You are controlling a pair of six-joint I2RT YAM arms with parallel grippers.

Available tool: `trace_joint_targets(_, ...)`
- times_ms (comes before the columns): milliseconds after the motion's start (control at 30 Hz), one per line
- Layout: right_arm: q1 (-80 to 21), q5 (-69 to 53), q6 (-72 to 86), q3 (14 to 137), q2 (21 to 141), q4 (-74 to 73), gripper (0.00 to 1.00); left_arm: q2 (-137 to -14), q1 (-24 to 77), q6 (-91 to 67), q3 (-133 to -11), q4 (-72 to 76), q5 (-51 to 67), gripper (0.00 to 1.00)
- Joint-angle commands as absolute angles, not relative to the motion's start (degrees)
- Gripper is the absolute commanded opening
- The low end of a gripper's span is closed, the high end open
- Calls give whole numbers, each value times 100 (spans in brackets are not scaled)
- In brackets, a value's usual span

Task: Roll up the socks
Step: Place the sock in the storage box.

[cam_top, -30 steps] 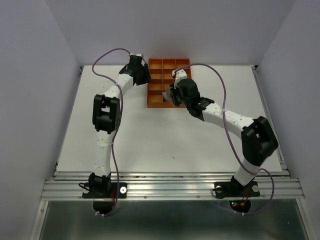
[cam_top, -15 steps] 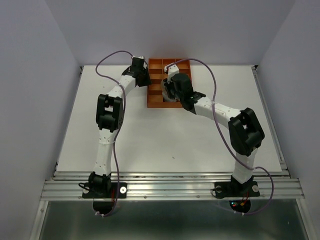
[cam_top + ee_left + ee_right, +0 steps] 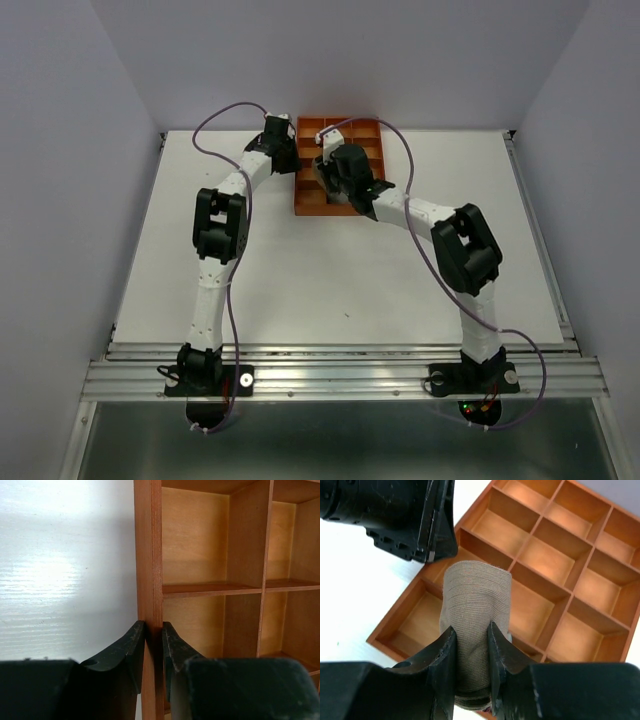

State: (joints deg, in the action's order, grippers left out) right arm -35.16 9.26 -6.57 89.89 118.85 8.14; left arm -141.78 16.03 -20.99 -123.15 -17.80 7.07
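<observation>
Tray (image 3: 365, 128) of orange compartments, set at the far middle of a white table (image 3: 300, 270), with both arms reaching to its left half. The left gripper (image 3: 153, 630) straddles the tray's outer left wall, one finger outside on the table side and one inside a compartment, both pressed against the wall in a pinch. The right gripper (image 3: 472, 635) pinches a rolled taupe-brown sock (image 3: 477, 595) between its fingers, the roll projecting forward over the compartments near the tray's front left corner. Whether the sock touches a divider or floor cannot be told. Most compartments in view of the two wrist cameras show bare floors. A second, pale grey sock lies in a front compartment under the right gripper.
</observation>
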Motion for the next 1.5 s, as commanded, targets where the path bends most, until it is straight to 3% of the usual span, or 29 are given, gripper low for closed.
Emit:
trace_joint_targets(0, -3472, 835, -931, 9395, 12093, 1467, 1, -14124, 1617, -2232, -12437, -1371, 818, 18)
trace_joint_targets(533, -3472, 1134, -1696, 10107, 12893, 2083, 1, -14106, 1608, -2250, -12349, -1450, 615, 15)
trace_joint_targets(1033, -3771, 1169, -1723, 9765, 13245, 2303, 1, -14089, 1564, -2636, -12208, -1485, 606, 15)
trace_joint_targets(1467, -3929, 870, -572, 9124, 13105, 1539, 1, -13948, 1503, -3295, -11778, -1389, 475, 1)
